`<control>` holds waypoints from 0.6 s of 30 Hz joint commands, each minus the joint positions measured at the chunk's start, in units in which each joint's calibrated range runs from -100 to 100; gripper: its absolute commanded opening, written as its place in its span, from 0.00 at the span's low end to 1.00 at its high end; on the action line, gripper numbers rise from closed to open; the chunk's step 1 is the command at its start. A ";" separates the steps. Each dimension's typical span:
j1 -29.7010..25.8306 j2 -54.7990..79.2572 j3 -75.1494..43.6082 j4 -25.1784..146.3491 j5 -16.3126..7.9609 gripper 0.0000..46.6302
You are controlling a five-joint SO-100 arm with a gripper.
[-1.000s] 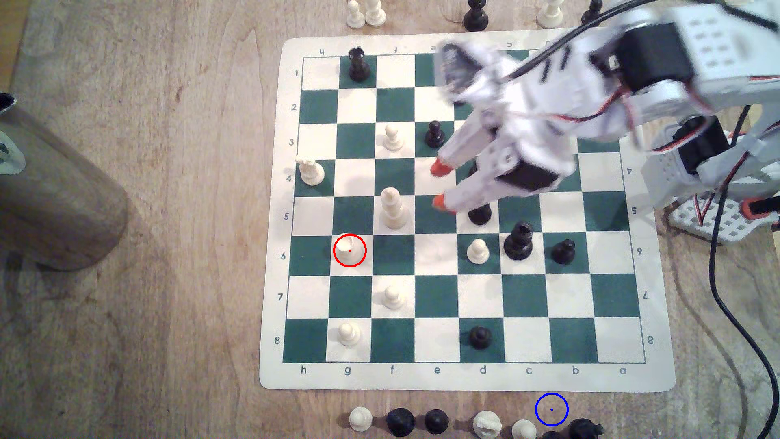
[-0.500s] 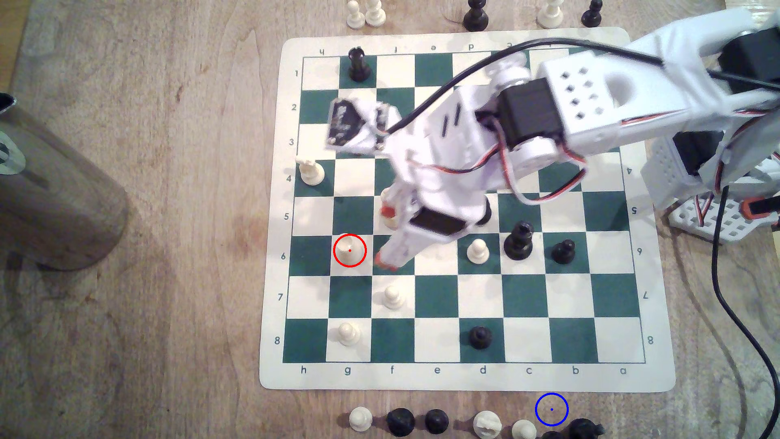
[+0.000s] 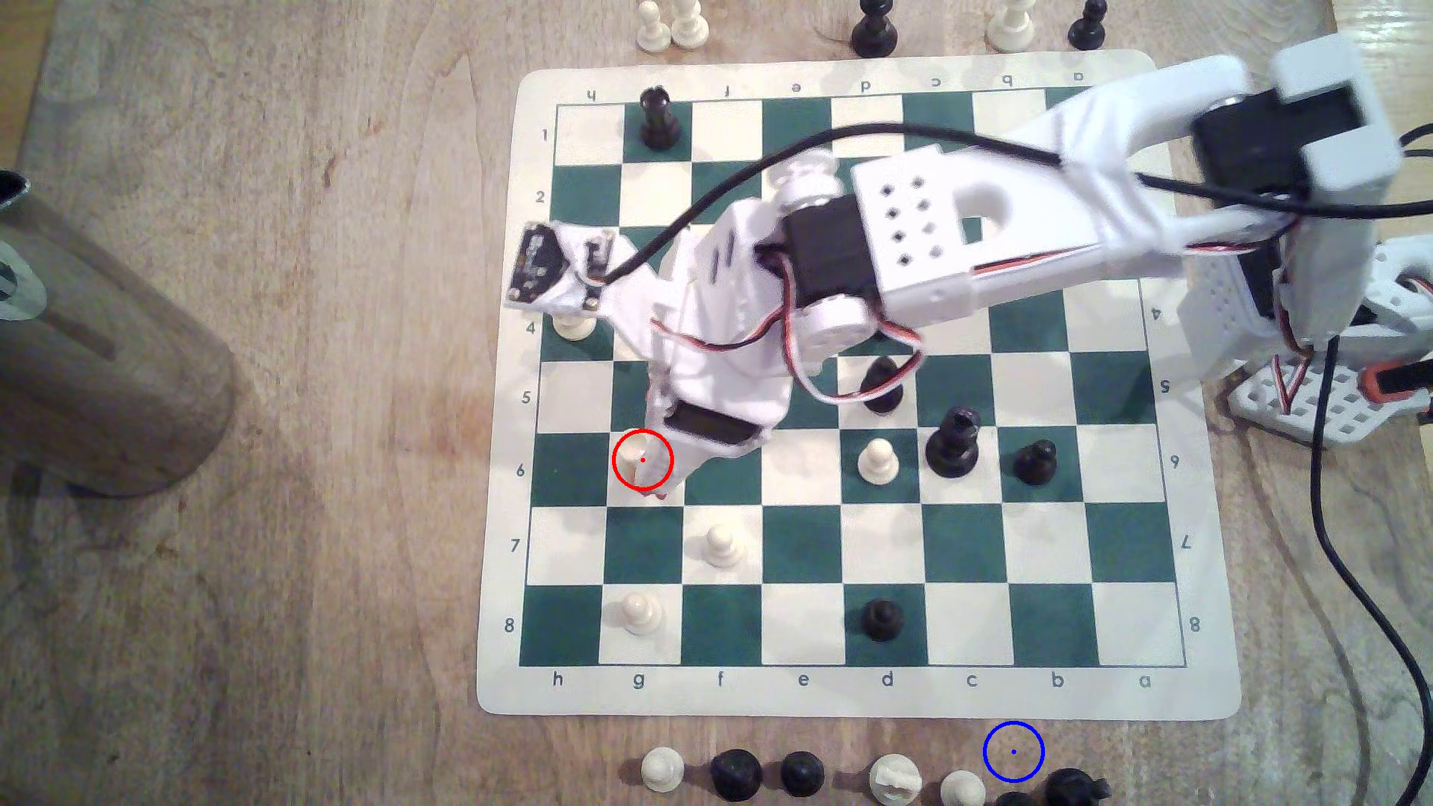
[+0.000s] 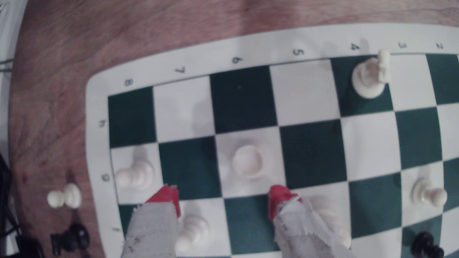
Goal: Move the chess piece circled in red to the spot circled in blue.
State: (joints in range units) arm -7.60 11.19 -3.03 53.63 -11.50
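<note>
Since the earlier frames, I have swung the arm across the board from the e-file to g6. My tool [image 4: 223,196] hangs with its red-tipped fingers [image 4: 166,196] spread wide, flanking but not touching the chess piece [image 4: 248,161], which stands upright on its white square inside the red ring. Approach appears complete; descent, grasp, lift and carry remain. The spot [image 3: 1013,751] lies on the bare worktop [image 3: 310,465] below the board, well apart. In the exterior view the wrist hides the fingertips and part of the piece.

Arm [image 3: 915,248] reaches over board [image 3: 853,690] to red-ringed chess piece [image 3: 637,457]
</note>
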 commanded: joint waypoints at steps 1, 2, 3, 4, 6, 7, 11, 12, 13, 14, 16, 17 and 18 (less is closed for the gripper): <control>0.20 0.87 -6.22 -2.19 -0.15 0.41; 0.28 1.55 -6.76 -2.19 -0.15 0.41; 0.44 2.57 -7.22 -2.19 0.00 0.39; 0.60 2.99 -7.22 -2.44 0.10 0.39; 0.91 3.42 -7.22 -2.93 0.15 0.39; 1.06 3.59 -7.22 -3.26 0.20 0.39; 1.53 4.86 -7.22 -4.49 0.20 0.40; 1.53 5.11 -7.22 -4.89 0.20 0.40; 1.53 5.28 -7.31 -5.22 0.15 0.40; 1.53 5.45 -7.40 -5.30 0.10 0.40; 1.38 5.88 -7.76 -5.39 0.00 0.40; 1.22 6.13 -7.94 -5.47 -0.05 0.40; 1.14 6.30 -7.94 -5.55 -0.05 0.39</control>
State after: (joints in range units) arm -6.05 19.06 -5.47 48.92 -11.31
